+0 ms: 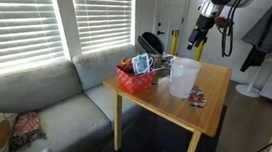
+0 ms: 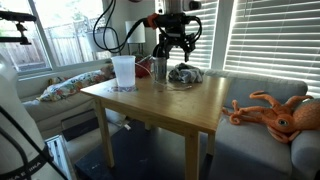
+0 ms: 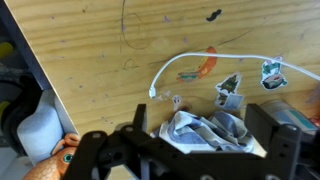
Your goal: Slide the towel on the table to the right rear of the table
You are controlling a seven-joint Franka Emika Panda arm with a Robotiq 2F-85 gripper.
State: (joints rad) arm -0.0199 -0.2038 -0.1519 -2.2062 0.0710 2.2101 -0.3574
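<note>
The towel (image 3: pixel 205 135) is a crumpled grey-and-white cloth lying on the wooden table (image 3: pixel 90 50). In an exterior view it sits near the table's far edge (image 2: pixel 185 73). In the wrist view my gripper (image 3: pixel 203 116) is open, with one black finger on each side of the towel. In both exterior views the gripper (image 2: pixel 172 55) (image 1: pixel 197 37) hangs well above the table, not yet right over the towel. I cannot pick out the towel in the exterior view with the red basket.
A white plastic container (image 2: pixel 123 70) (image 1: pixel 183 77) and a red basket (image 1: pixel 136 79) stand on the table. A white cable (image 3: pixel 200 60) and small stickers (image 3: pixel 230 88) lie beside the towel. A couch (image 1: pixel 43 102) with window blinds behind it borders the table. An orange octopus plush (image 2: pixel 275 112) lies on it.
</note>
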